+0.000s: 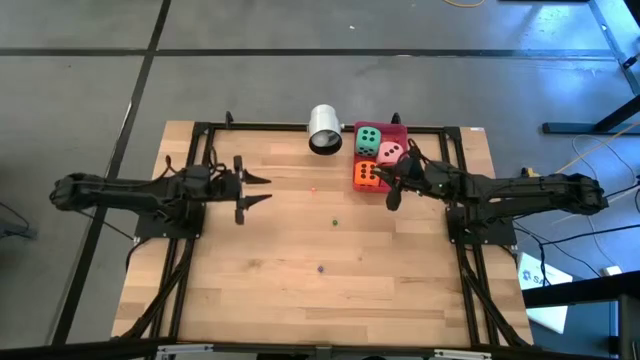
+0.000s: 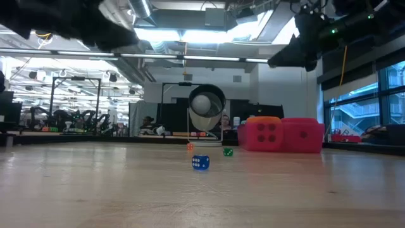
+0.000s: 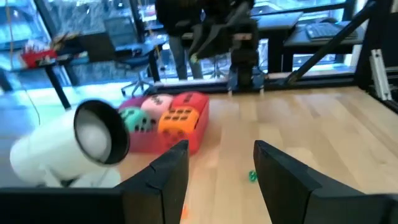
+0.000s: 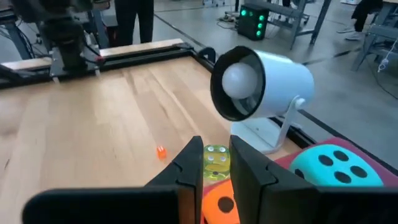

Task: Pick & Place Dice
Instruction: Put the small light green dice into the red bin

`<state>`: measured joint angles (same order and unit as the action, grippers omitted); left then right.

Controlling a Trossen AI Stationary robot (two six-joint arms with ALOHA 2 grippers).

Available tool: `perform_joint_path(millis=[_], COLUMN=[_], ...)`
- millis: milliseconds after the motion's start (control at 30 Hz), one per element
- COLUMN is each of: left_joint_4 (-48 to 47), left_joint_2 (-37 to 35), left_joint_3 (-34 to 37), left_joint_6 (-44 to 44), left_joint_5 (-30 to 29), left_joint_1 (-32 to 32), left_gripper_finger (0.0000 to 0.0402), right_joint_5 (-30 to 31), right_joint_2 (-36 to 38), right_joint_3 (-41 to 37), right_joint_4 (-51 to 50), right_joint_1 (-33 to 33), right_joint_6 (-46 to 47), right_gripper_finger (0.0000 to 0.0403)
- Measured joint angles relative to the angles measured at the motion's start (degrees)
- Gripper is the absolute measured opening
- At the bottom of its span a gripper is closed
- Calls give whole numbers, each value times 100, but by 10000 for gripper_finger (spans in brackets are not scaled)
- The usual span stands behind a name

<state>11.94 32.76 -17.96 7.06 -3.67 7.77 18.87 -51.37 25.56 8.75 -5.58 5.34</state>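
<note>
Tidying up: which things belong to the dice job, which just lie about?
Job: orange die, green die, pink die, red die, red tray, right gripper holding tiny yellow die.
Lying about: white lamp, tiny blue die, empty left gripper.

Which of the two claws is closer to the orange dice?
The right gripper, hanging right beside the orange die by the red tray. The left gripper is moving, part open, well across the table.

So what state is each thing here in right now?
Left end effector: part open, empty.
Right end effector: shut on small yellow die.
Orange die, green die, pink die: resting on red tray.
White lamp: sideways, mouth toward table middle.
Small blue die: loose on table.
</note>
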Motion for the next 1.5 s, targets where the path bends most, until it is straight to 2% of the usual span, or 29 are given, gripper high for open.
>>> perform_joint_path(millis=[233, 400, 767, 867, 967, 1200, 1500], left_joint_4=[786, 1191, 1384, 1408, 1407, 1498, 1489], left_joint_2=[-3, -1, 96, 121, 126, 126, 126], left_joint_3=[649, 966, 1013, 1013, 1013, 1013, 1013], left_joint_6=[-250, -471, -584, -495, -450, -432, -432], left_joint_5=[868, 1280, 1536, 1524, 1522, 1518, 1511], left_joint_1=[960, 1381, 1565, 1565, 1565, 1565, 1565], left_gripper_finger=[173, 173, 173, 173, 173, 173, 173], right_joint_5=[216, 177, -996, -1263, -1431, -1505, -1539], right_joint_2=[0, 0, -1, -14, -117, -985, -2777], right_joint_3=[-110, -135, -111, 63, 419, 1556, 2951], right_joint_4=[-19, -26, -43, -126, -633, -1783, -3057], right_joint_1=[-103, -494, -2119, -2527, -2853, -3319, -3895], right_joint_6=[-132, -262, -305, -302, -306, -535, -613], right_gripper_finger=[54, 54, 55, 55, 55, 55, 55])
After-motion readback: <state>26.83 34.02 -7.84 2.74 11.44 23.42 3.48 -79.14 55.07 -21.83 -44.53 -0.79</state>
